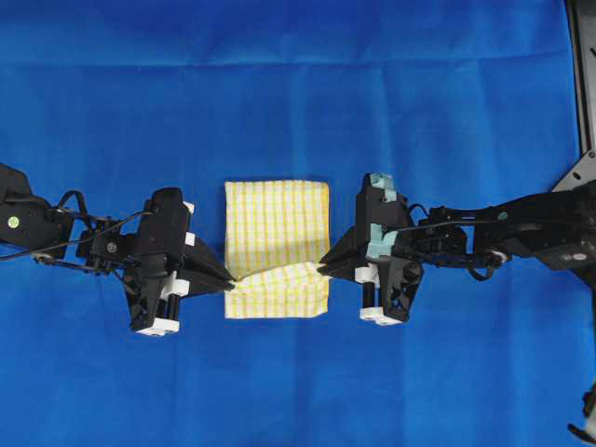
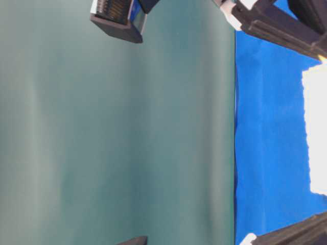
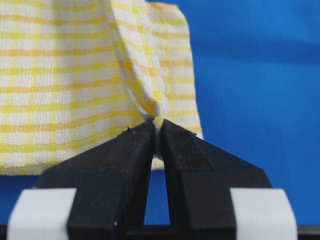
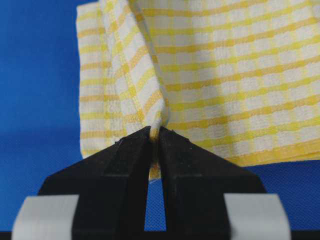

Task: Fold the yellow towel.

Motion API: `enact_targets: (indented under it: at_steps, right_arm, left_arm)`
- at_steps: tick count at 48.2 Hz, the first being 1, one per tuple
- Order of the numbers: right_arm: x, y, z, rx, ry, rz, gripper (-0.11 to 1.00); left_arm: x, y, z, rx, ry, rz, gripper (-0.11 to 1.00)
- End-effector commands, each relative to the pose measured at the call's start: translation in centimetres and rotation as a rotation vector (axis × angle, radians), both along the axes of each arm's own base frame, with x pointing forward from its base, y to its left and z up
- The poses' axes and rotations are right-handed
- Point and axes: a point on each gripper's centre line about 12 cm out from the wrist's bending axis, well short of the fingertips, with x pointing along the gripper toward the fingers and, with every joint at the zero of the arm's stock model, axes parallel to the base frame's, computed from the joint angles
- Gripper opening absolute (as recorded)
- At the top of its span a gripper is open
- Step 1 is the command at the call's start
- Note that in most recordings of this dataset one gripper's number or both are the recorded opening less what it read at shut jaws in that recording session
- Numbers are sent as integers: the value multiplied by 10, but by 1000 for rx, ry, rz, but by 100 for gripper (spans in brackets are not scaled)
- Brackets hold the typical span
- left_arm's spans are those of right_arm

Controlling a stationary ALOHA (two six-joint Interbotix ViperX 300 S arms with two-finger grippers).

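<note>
The towel (image 1: 277,248) lies in the middle of the sheet (image 1: 279,93) that covers the surface. The left claw (image 1: 229,277) sits at the towel's left edge and the right claw (image 1: 323,267) at its right edge, facing each other across its near part, each pinching cloth.

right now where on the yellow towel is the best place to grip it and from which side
Grip the yellow towel at its two side edges, near the lower end, each gripper coming in flat from its own side. The cloth is pulled up into a fold there, between the two grippers. The left gripper and right gripper are already shut on those edges.
</note>
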Motion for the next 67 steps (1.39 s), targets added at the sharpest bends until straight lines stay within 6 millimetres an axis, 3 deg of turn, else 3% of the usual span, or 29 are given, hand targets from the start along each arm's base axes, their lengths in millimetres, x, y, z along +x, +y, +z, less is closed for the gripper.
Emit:
enact_targets:
  at_steps: [1,13,20,30,37,50,67]
  right_arm:
    - [6,2,8,7,-32,-3,7]
    - [7,10,10,12,-36,14,9]
    - [11,15,12,27,-41,14,31]
    - [11,19,18,30,-48,30,66]
    - [2,18,35,23,-87,49,71]
    - [-44,1,82,3,-229,67,70]
    - [-120,-25,114,-74,-406,87,70]
  left_arm:
    - [5,-2,5,-3,-23,-5,4]
    - [6,-3,5,-3,-24,-6,4]
    - [7,-6,9,-4,-32,-14,6]
    - [6,-8,27,-11,-53,-23,42]
    - [-4,-7,43,-10,-31,-28,60]
    - [-37,1,77,-13,-74,-37,61]
    - [-89,17,103,-15,-265,-38,61]
